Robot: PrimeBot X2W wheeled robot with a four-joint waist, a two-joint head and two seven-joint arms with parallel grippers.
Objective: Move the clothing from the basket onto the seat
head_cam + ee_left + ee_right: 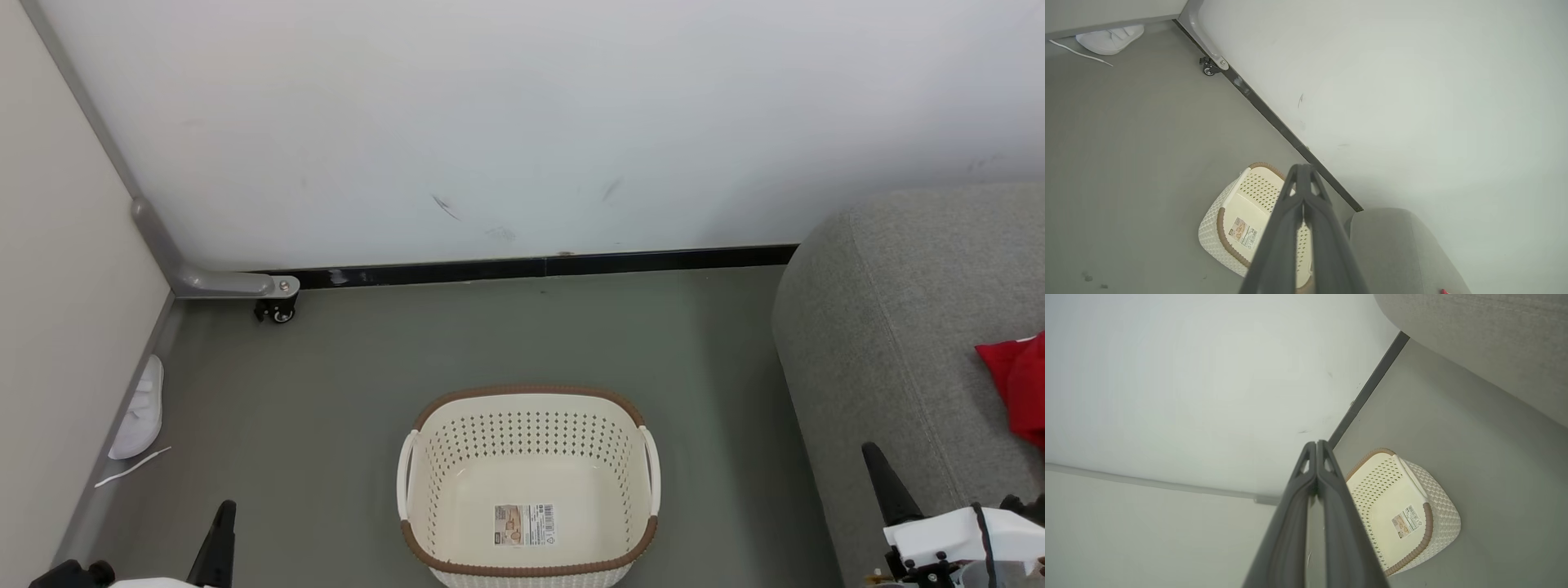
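the clothing (1019, 384) lies on the seat (890, 327), at the right edge of the head view. it is above and to the right of the right gripper (880, 465) in that view, and apart from it. the picture cuts the red fabric, so i cannot tell if it is one garment or two. the basket (531, 433) stands on the grey floor (326, 392) between the two grippers, near the seat, and its bare bottom carries a paper label (524, 524). the left gripper (222, 531) is at the lower left, well apart from the clothing. both grippers have their fingers pressed together and hold nothing. the head view shows a broad part of the red fabric, while the left wrist view has just a tiny red corner at its bottom edge. the right wrist view gives the side of the seat and the basket. a white shoe (140, 408) lies on the floor at the far left, seen in the head view and the left wrist view.
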